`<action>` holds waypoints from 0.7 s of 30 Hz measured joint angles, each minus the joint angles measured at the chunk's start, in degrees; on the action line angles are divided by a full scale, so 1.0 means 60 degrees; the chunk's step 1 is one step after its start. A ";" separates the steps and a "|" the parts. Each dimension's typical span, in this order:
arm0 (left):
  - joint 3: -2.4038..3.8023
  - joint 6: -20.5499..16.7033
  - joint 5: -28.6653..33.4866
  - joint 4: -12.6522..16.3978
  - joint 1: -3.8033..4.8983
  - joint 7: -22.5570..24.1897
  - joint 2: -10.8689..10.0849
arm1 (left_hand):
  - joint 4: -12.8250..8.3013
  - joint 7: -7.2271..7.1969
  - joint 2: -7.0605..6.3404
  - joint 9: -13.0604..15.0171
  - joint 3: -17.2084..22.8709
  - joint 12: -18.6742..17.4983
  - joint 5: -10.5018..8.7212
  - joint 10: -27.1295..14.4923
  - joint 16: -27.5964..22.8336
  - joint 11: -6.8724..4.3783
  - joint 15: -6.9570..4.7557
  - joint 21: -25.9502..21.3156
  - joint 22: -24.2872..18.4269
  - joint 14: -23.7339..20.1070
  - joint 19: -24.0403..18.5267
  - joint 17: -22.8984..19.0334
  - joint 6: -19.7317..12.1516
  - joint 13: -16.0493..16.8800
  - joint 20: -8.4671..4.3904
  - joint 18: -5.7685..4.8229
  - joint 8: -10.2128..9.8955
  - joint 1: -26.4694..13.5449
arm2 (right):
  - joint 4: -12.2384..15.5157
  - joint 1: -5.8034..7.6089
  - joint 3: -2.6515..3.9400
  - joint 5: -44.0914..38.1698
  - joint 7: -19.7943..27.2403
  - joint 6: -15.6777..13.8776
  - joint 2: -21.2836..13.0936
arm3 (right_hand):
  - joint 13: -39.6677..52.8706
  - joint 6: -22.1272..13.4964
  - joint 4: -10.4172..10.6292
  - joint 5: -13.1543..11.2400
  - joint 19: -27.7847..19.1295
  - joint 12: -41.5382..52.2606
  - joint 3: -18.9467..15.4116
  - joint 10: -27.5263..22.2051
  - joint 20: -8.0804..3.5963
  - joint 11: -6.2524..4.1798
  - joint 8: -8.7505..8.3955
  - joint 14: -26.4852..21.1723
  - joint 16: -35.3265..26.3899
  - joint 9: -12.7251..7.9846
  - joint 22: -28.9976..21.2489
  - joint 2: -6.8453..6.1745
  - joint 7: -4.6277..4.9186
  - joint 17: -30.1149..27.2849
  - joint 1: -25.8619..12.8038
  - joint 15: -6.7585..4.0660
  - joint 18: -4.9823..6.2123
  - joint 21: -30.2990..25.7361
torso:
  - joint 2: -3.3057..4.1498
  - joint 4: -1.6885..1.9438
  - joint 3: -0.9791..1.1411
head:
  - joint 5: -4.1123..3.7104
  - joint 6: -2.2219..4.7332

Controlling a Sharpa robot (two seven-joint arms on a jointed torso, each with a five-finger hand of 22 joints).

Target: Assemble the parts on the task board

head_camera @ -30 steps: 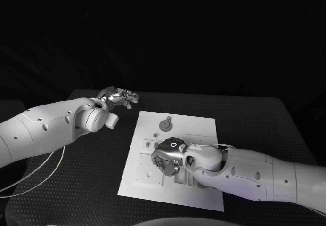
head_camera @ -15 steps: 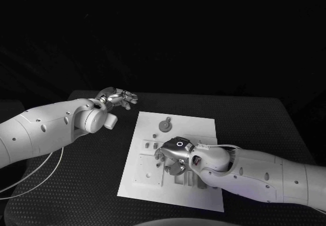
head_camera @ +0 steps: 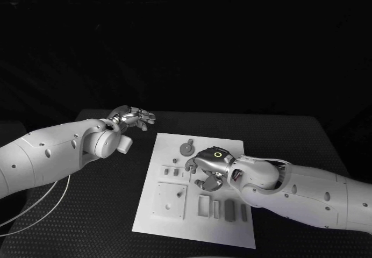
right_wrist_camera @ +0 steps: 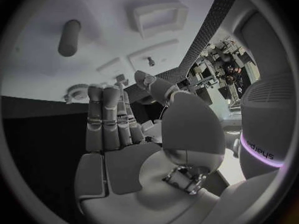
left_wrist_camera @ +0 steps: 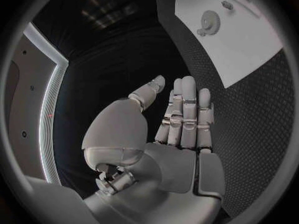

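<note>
While the task board (head_camera: 198, 188) lies mid-table, we count one gear (head_camera: 188, 147) at its far end; right hand (head_camera: 208, 172) hovers above it empty, fingers partly curled; left hand (head_camera: 135, 116) beside, loosely curled, empty.

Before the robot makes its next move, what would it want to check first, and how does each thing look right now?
1. Right hand free of parts: ok, open fingers in the right wrist view hold nothing.
2. Left hand off the task board: ok, it hangs over the black table.
3. Left hand free: ok.
4. Gear lying on the board: ok.
5. Parts beneath the right hand seated: cannot tell, hidden.
</note>
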 measured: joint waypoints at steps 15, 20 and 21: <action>0.0000 -0.0006 0.0013 -0.0053 -0.0003 0.0003 0.0010 | 0.0000 -0.0002 0.0000 0.0001 0.0000 0.0000 0.0000 0.0001 0.0000 -0.0001 -0.0012 0.0000 0.0001 0.0040 0.0000 0.0008 -0.0003 0.0008 0.0000 0.0000 0.0000 0.0000 | -0.0019 0.0188 0.0372 0.1036 0.0637 0.0637 -0.1171 | -0.0078 -0.0053 0.0035 0.0120 -0.0018 0.0037 -0.1022 -0.0002 -0.0019 0.0002 0.0034 -0.0054 0.0052 -0.0038 -0.0017 0.0093 0.0019 -0.0050 -0.0422 0.0009 -0.0003 0.0068 | 0.0001 0.0005 -0.0002 | -0.0042 0.0161; -0.0003 -0.0007 0.0015 -0.0046 -0.0004 0.0003 0.0007 | 0.0000 -0.0004 0.0000 0.0001 0.0000 0.0000 0.0000 0.0001 0.0000 -0.0001 -0.0012 0.0000 0.0001 0.0040 0.0000 0.0008 -0.0004 0.0008 0.0000 0.0000 0.0000 0.0000 | -0.0039 0.0188 0.0366 0.1115 0.0724 0.0991 -0.1304 | -0.0123 -0.0054 -0.0060 0.0506 -0.0161 0.0037 -0.1754 -0.0067 -0.0015 0.0066 0.0034 -0.0140 0.0091 -0.0038 -0.0017 0.0191 0.0018 -0.0079 -0.0593 0.0025 -0.0015 0.0103 | 0.0008 0.0010 -0.0005 | -0.0121 0.0152; -0.0003 -0.0007 0.0015 -0.0045 -0.0005 0.0003 0.0007 | 0.0000 -0.0004 0.0000 0.0001 0.0000 0.0000 0.0000 0.0001 0.0000 -0.0001 -0.0012 0.0000 0.0001 0.0040 0.0000 0.0008 -0.0004 0.0007 0.0000 0.0000 0.0000 0.0000 | -0.0039 0.0188 0.0363 0.1125 0.0737 0.1053 -0.1336 | -0.0130 -0.0055 -0.0079 0.0604 -0.0162 0.0037 -0.1849 -0.0068 -0.0015 0.0067 0.0034 -0.0158 0.0111 -0.0045 -0.0017 0.0232 0.0017 -0.0081 -0.0635 0.0006 -0.0016 0.0103 | 0.0009 0.0009 -0.0005 | -0.0132 0.0145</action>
